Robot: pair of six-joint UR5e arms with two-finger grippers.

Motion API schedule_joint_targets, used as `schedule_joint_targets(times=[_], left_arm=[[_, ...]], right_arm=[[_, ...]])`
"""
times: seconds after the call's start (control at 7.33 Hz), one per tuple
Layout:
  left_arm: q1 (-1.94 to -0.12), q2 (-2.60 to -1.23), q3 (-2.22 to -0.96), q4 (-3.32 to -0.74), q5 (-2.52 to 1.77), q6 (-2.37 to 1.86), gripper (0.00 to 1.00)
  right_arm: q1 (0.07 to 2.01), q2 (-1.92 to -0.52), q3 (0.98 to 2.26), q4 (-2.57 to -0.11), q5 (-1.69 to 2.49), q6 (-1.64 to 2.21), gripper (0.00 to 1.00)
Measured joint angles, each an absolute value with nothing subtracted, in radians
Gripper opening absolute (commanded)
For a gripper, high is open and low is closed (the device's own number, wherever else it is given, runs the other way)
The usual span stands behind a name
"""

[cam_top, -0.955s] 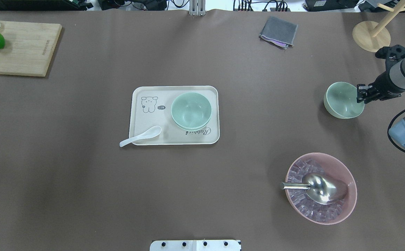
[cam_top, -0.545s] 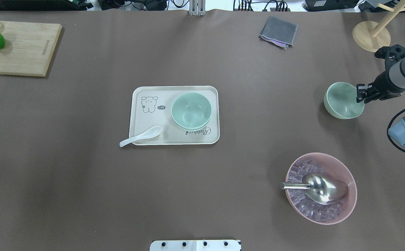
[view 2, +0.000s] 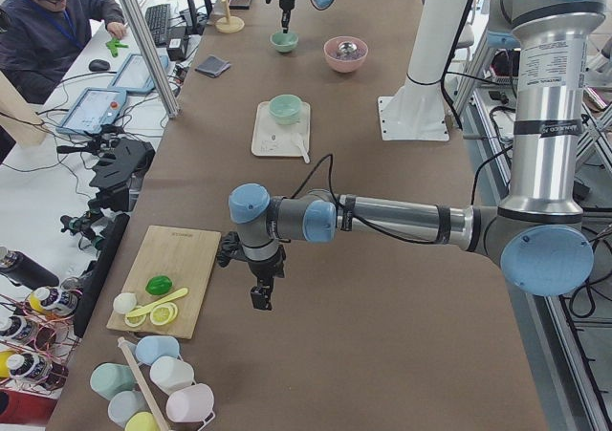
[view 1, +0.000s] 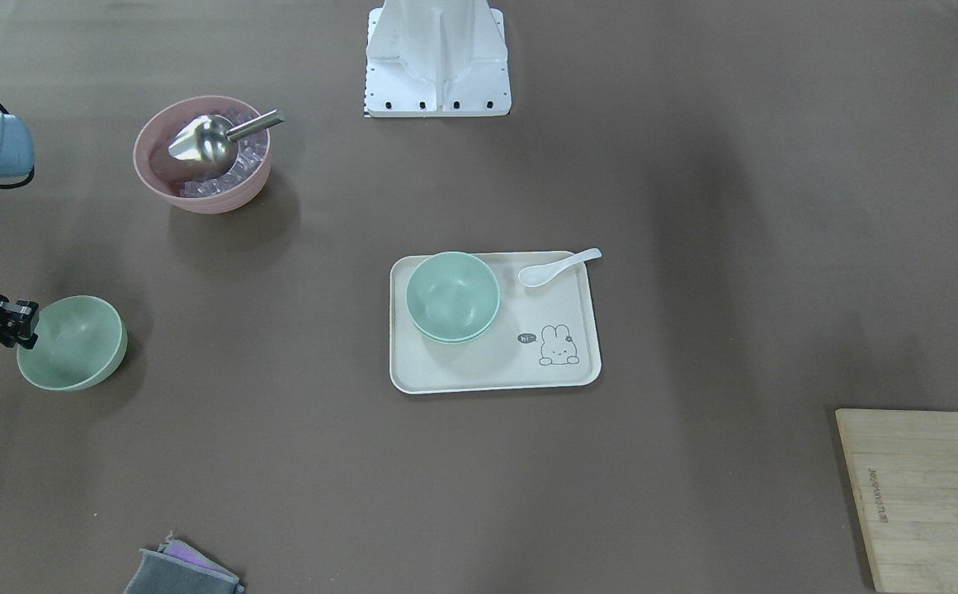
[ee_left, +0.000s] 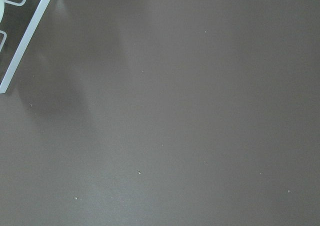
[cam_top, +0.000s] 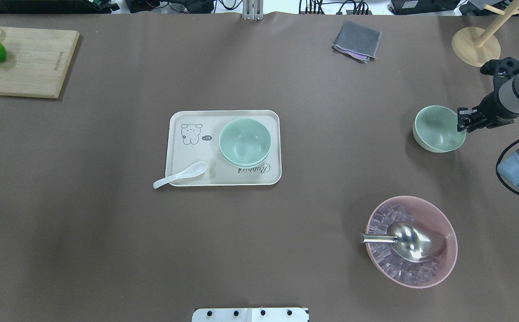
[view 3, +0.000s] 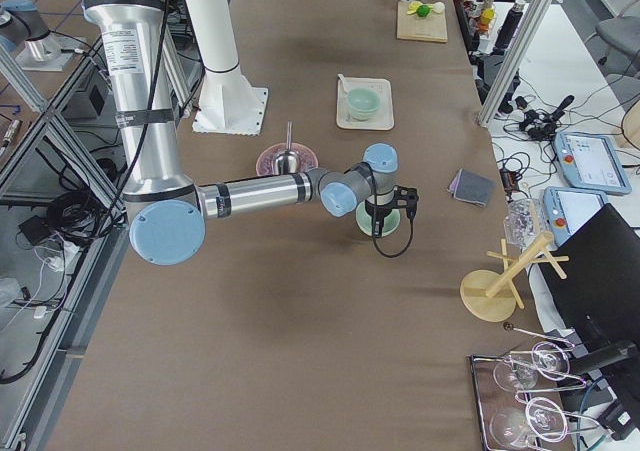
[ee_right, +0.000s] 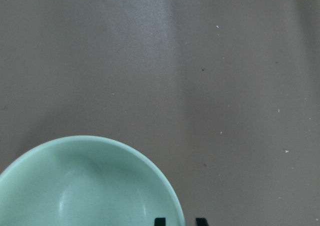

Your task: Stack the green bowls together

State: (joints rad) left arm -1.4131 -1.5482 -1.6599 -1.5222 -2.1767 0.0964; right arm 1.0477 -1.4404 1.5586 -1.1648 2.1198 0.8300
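Matte brown surface [cam_top: 107,246] holds a cream rectangular tray [cam_top: 176,152] where two smooth, round mint-green bowls [cam_top: 245,142] nest. Well apart, the right hand [cam_top: 462,121] straddles the rim of a third bowl [cam_top: 436,130]. The left hand [view 2: 259,296] is wide open.

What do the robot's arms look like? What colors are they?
The left arm and right arm are shiny silver tubes with round light-blue caps at the joints. The right gripper is black, and a thin black cable loops beside it.
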Motion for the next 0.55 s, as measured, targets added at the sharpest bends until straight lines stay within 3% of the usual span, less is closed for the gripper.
schedule_joint_targets(times=[0.55], left_arm=[[-1.413,-1.549,-1.655,-1.526,-2.177,0.096,0.99]], right_arm=[[1.046,-1.437,1.547,-1.165,2.111,0.836,0.30]])
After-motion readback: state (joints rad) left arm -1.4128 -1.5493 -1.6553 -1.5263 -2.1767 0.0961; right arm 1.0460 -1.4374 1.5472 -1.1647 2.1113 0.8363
